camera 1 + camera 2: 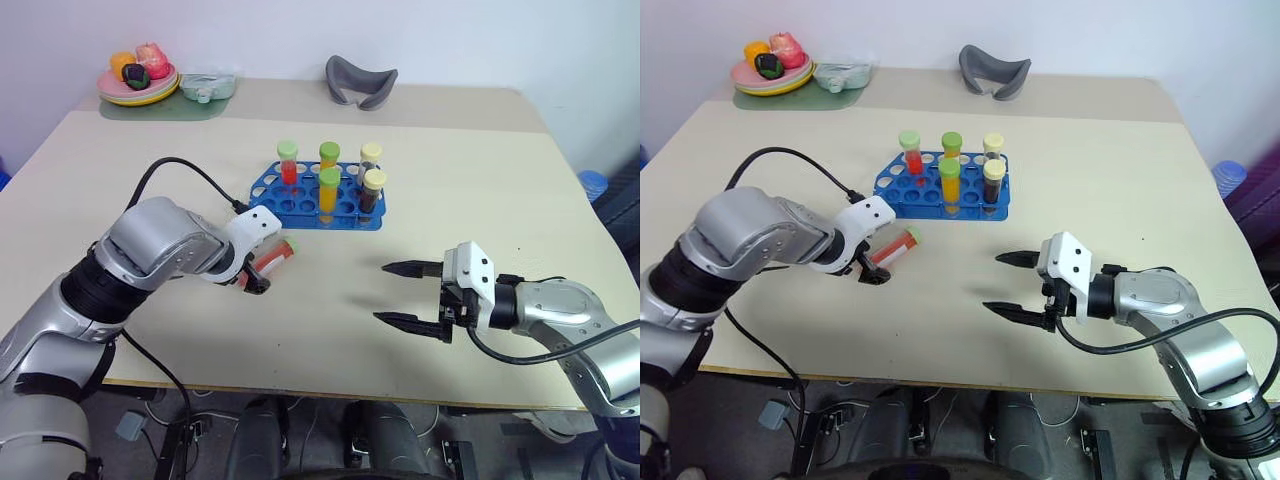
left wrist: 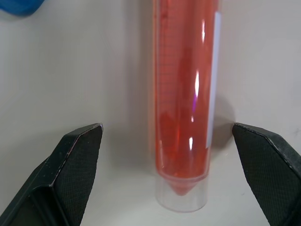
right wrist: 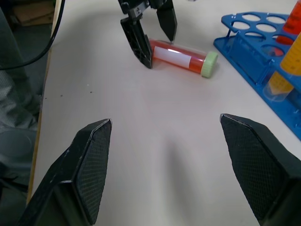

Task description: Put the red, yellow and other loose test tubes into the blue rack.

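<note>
Red tube point(image 1: 275, 255): lies flat on the table point(image 1: 480, 180), centre-left of the head view, just below the blue rack point(image 1: 300, 195).
Left gripper point(image 3: 150, 35): points down, fingers spread wide, straddling the tube's bottom end, not clamping it.
Right gripper point(image 1: 410, 295): lower right, fingers apart, holding nothing.
Rack: five capped tubes stand upright.

Lighting bright, even and diffuse across the table point(image 1: 480, 180). Shadows soft and faint beneath the blue rack point(image 1: 318, 199) and arms. White glare streaks run along the red tube point(image 2: 184, 99) at close range. Claw fingertips point(image 3: 89, 165) nearest the wrist lenses slightly soft.
</note>
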### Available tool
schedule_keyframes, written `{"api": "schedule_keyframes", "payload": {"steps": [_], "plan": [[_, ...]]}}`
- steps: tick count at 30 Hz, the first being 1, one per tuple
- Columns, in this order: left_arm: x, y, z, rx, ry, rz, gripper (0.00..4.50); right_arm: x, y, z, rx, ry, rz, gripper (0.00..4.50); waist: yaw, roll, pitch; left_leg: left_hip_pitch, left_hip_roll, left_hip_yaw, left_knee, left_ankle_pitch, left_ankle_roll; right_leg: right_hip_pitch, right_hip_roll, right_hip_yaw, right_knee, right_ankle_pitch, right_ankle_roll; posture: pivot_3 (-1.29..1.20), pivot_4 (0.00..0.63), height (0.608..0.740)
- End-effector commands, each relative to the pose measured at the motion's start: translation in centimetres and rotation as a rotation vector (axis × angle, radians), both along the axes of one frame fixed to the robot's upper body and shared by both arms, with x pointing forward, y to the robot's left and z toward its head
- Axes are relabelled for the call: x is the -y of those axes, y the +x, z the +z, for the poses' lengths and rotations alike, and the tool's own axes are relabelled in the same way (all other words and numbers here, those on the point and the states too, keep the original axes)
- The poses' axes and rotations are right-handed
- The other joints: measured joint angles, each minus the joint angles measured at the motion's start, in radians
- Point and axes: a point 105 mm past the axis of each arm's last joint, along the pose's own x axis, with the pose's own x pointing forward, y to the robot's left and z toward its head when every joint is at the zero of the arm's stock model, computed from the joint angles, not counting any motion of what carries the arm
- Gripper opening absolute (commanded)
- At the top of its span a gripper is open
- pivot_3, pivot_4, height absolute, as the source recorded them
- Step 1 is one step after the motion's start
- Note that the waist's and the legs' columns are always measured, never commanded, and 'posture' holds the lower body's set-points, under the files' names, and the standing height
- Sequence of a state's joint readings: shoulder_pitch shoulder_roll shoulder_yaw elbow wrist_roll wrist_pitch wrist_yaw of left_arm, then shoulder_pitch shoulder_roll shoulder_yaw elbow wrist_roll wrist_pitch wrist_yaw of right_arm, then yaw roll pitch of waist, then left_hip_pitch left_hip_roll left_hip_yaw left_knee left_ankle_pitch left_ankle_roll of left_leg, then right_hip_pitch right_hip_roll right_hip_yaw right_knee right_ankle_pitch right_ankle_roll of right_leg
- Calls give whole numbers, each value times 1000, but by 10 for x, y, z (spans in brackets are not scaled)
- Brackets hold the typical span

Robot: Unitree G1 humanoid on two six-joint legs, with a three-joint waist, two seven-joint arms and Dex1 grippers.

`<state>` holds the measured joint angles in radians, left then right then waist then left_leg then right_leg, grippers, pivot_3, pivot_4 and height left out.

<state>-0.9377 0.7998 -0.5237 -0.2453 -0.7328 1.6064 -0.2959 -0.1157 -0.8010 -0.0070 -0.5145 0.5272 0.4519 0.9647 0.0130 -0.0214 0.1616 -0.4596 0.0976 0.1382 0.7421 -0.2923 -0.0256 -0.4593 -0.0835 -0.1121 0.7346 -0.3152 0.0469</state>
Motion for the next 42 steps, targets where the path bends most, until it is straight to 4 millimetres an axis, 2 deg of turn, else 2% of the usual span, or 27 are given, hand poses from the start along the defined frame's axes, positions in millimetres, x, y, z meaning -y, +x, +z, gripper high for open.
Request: {"api": "schedule_keyframes", "payload": {"steps": [1, 4, 6, 8, 11, 16, 25, 28, 31, 37, 40, 42], "plan": [[-2, 2, 7, 7, -7, 13, 4500, -5, 0, 7, 47, 22, 8, 3744, 0, 0, 0, 0, 0, 0, 0, 0, 0, 0, 0, 0, 0, 0, 0, 0, 150, 679], [-3, 4, 7, -6, -22, 35, 4500, -8, 0, 7, 49, 31, 9, 3744, 0, 0, 0, 0, 0, 0, 0, 0, 0, 0, 0, 0, 0, 0, 0, 0, 150, 679], [-3, 6, 6, -5, -24, 51, 3961, -9, 0, 7, 50, 33, 9, 3798, 0, 0, 0, 0, 0, 0, 1, 0, 0, 0, 0, 0, 0, 0, 0, 0, 150, 679], [-2, 6, 5, -8, -22, 53, 3200, -9, 0, 7, 51, 34, 8, 3798, 0, 0, 0, 0, 0, 0, 1, 0, 0, 0, 0, 0, 1, 0, 0, 0, 150, 679], [0, 7, 5, -3, -18, 48, 1651, -9, 0, 7, 52, 36, 6, 3798, 0, 0, 0, 0, 0, -1, 3, 0, 0, 1, 0, 0, 2, 0, 0, 0, 150, 679], [4, 11, 9, 20, -27, 55, 1651, -10, -1, 8, 50, 39, 7, 3798, 1, 0, 0, 0, 0, -1, 3, 0, 0, 1, 0, 0, 2, 0, 0, 0, 150, 679], [5, 14, 3, 14, -8, 69, 1651, -10, 1, 8, 53, 38, 11, 3798, 2, 0, 0, 0, 0, -2, 5, 0, 1, 2, 0, 0, 2, 0, 0, 0, 150, 679], [4, 15, 3, 21, -6, 80, 944, -11, 1, 8, 51, 39, 15, 3798, 2, 0, 0, 0, 0, -2, 5, 0, 1, 2, 0, 0, 2, 0, 0, 0, 150, 679], [4, 14, 7, 34, -19, 73, 894, -12, 1, 8, 51, 40, 17, 3798, 1, 0, 0, 0, 0, -2, 5, 0, 1, 2, 0, 0, 3, 0, 0, 0, 150, 679], [-6, 8, 27, 102, -70, 68, 894, -10, 1, 10, 56, 34, 13, 3798, -3, 0, 0, -1, 0, -2, 5, 0, 1, 1, 0, 0, 3, 0, 0, 0, 150, 679], [-27, -1, 54, 229, -125, 100, 894, -5, 8, 18, 81, 44, -17, 3798, -8, 0, 0, -1, 0, -3, 4, 0, 0, 0, 1, 1, 3, 0, 0, 0, 150, 679], [-30, -3, 74, 353, -190, 103, 894, -5, 16, 25, 101, 75, -44, 3798, -5, 0, 0, -1, 0, -4, 4, 0, 0, 0, 1, 1, 3, 0, 0, 0, 150, 679]]}}
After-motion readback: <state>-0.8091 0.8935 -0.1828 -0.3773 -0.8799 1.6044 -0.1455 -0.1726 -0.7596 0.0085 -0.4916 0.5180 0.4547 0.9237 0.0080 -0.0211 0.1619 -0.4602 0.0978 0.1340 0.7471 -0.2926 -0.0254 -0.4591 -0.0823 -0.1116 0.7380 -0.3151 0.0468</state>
